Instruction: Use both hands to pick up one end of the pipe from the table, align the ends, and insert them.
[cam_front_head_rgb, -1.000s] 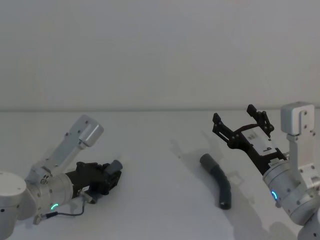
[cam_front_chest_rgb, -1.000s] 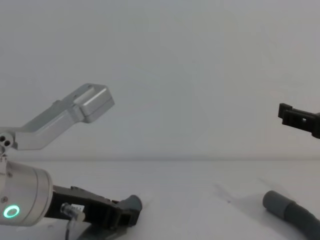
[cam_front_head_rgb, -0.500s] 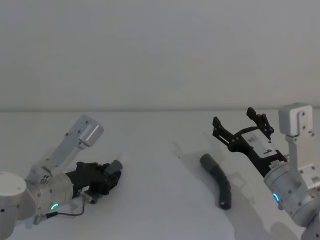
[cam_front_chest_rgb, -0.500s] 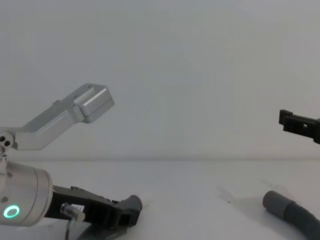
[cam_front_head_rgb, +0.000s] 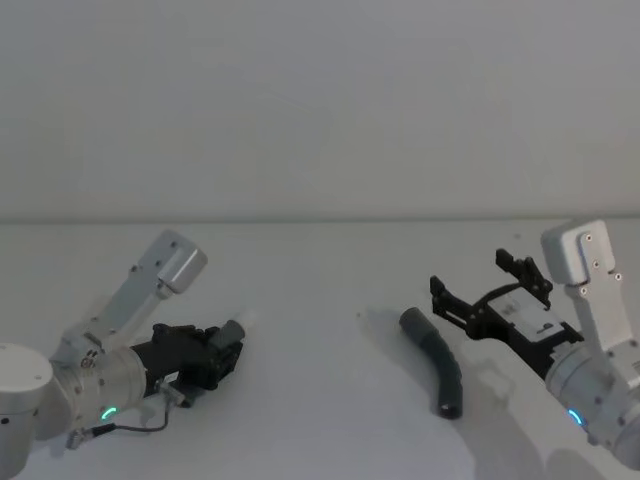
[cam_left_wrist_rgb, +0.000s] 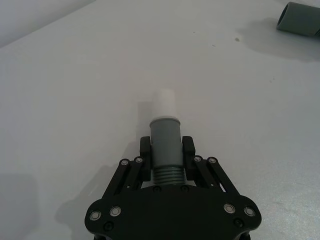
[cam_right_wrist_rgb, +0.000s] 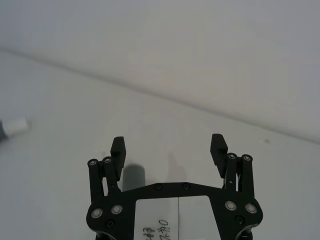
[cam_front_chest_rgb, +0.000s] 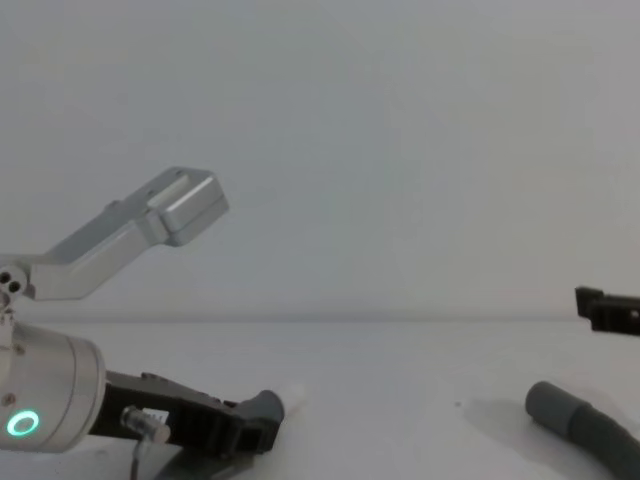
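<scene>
Left gripper (cam_front_head_rgb: 232, 350): low over the left side of the table (cam_front_head_rgb: 320, 425), pointing toward the centre. Its fingers (cam_left_wrist_rgb: 145, 148) are closed on both sides of the tipped cuff (cam_left_wrist_rgb: 165, 136), gripping at the rear where the ribbing starts. The white tip (cam_left_wrist_rgb: 164, 102) projects forward, clear of the fingers; whether it touches the surface cannot be told. Right gripper (cam_front_head_rgb: 474, 280): over the right side of the table, jaws spread wide with nothing between them. Its nearer fingertip stands just beside the socket cuff (cam_front_head_rgb: 411, 320), apart from it. In the chest view one fingertip (cam_front_chest_rgb: 602, 308) enters at the right edge, higher than that cuff. Pipe (cam_front_head_rgb: 443, 368): a dark ribbed stretch lying flat on the table right of centre, curving from the socket cuff toward the robot. The cuff's open end is turned toward the left side of the table. Whether this stretch joins the end held on the left cannot be told. Between the two cuffs: a broad bare band of table, unobstructed. Behind both grippers: bare table running to its far edge at the wall (cam_front_head_rgb: 320, 100).
</scene>
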